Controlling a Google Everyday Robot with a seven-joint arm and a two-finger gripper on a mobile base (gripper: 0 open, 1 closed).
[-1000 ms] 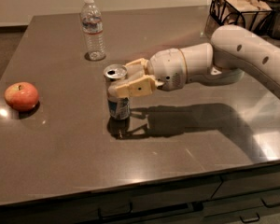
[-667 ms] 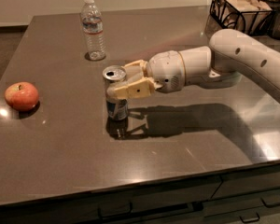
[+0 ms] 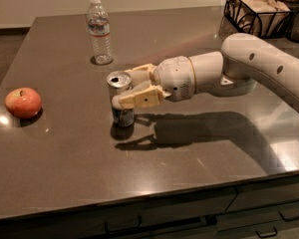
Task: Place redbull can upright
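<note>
The redbull can (image 3: pixel 122 114), slim and silver-and-blue with a silver pull-tab top, stands upright on the dark table (image 3: pixel 189 183) left of centre, its base on the surface. My gripper (image 3: pixel 124 86) reaches in from the right and has its fingers around the can's upper half. One finger crosses the can's front and the other lies behind its top. The jaws are opening around the can. The white arm (image 3: pixel 239 63) stretches back to the right edge of the view.
A clear plastic water bottle (image 3: pixel 99 31) stands behind the can near the far edge. A red apple (image 3: pixel 23 102) lies at the left. A black wire basket (image 3: pixel 256 11) sits at the far right corner. Drawers run below the front edge.
The gripper and can have shifted very slightly left. The can stays upright as the jaws open.
</note>
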